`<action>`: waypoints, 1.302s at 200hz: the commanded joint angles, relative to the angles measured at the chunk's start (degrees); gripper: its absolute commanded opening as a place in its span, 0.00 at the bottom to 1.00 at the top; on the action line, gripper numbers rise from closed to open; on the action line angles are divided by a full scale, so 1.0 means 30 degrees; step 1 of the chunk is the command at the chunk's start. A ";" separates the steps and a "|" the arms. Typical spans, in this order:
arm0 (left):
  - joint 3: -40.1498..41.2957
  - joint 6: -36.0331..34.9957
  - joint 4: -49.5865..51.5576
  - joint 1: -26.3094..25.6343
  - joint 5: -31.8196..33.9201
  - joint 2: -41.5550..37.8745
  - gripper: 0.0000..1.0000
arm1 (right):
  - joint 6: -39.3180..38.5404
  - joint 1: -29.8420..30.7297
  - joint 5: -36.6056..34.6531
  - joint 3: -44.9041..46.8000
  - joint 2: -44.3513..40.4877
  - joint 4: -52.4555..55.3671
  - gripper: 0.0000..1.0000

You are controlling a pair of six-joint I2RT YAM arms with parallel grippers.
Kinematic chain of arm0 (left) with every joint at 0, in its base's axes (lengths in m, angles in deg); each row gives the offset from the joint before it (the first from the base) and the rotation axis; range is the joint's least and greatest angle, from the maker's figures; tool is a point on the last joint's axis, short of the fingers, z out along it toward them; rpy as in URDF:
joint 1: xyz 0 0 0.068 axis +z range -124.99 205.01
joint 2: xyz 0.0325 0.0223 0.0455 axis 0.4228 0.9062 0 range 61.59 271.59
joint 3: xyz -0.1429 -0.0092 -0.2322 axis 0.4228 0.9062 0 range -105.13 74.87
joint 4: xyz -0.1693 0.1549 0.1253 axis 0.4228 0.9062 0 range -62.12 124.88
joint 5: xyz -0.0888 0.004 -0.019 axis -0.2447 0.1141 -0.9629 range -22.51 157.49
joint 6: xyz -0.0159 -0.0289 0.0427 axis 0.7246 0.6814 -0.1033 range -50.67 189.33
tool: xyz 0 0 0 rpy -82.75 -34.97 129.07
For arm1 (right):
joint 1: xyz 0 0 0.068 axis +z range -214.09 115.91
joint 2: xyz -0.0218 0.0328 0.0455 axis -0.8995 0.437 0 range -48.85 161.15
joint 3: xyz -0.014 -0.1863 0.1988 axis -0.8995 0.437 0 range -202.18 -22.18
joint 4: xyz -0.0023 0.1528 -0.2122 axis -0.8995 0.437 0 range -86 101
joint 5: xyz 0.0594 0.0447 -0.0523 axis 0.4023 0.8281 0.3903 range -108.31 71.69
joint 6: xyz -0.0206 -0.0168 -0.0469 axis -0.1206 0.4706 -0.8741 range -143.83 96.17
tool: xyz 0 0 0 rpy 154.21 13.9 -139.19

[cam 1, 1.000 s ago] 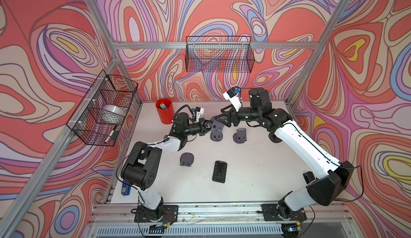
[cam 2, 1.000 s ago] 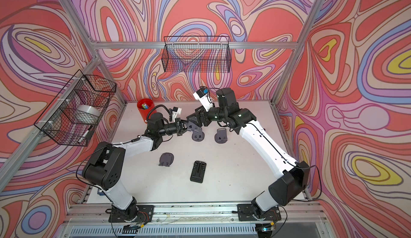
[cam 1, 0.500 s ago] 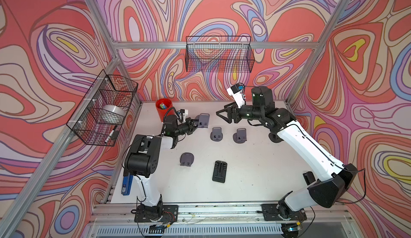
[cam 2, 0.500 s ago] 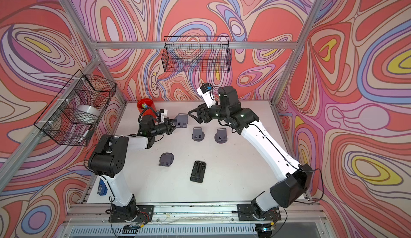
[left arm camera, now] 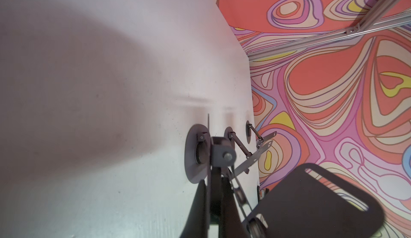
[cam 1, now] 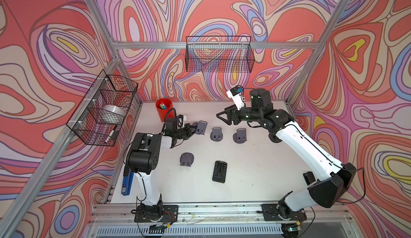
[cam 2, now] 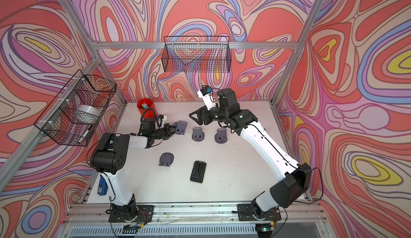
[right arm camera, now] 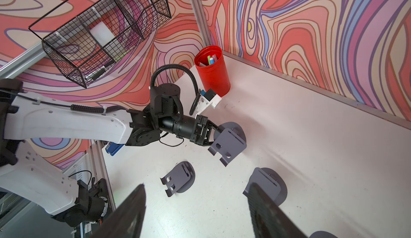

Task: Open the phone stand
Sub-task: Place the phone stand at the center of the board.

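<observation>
Since a second before, the left fingers (right arm camera: 213, 128) had carried the stand (right arm camera: 229, 144) from the middle of the table (cam 1: 255, 163) over toward the cup (cam 1: 164, 110), and the right fingers (right arm camera: 131, 212) had stayed about where they were. The left fingers were clamped on the stand from behind its plate, which stood raised and tilted off the round base. Whether the base touched the table could not be told. The stand was just beside the cup, at the left end of a row with two open stands (cam 1: 216, 134). The right fingers were spread wide and held nothing. They hung above the back of the table, apart from the row. Nearer the front, a folded stand (cam 1: 186, 159) and a black stand (cam 1: 219, 171) lay flat, well apart from both arms.
</observation>
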 commanded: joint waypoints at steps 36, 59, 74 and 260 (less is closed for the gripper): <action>-0.0806 0.0675 -0.1716 0.0137 0.0044 0.2095 0.00 | 0.0049 0.0079 -0.0376 0.0435 -0.0880 0.0412 0.74; -0.0997 0.0744 -0.1701 0.0137 0.0099 0.2421 0.00 | 0.0219 0.0079 -0.0326 0.0533 -0.0928 0.0332 0.74; -0.1026 0.0687 -0.1566 0.0122 0.0102 0.2572 0.00 | 0.0223 0.0079 -0.0295 0.0509 -0.0929 0.0361 0.73; -0.0360 0.0099 -0.0272 0.0982 0.0102 0.2693 0.32 | 0.0663 0.0080 0.0438 0.0392 -0.0423 -0.0063 0.74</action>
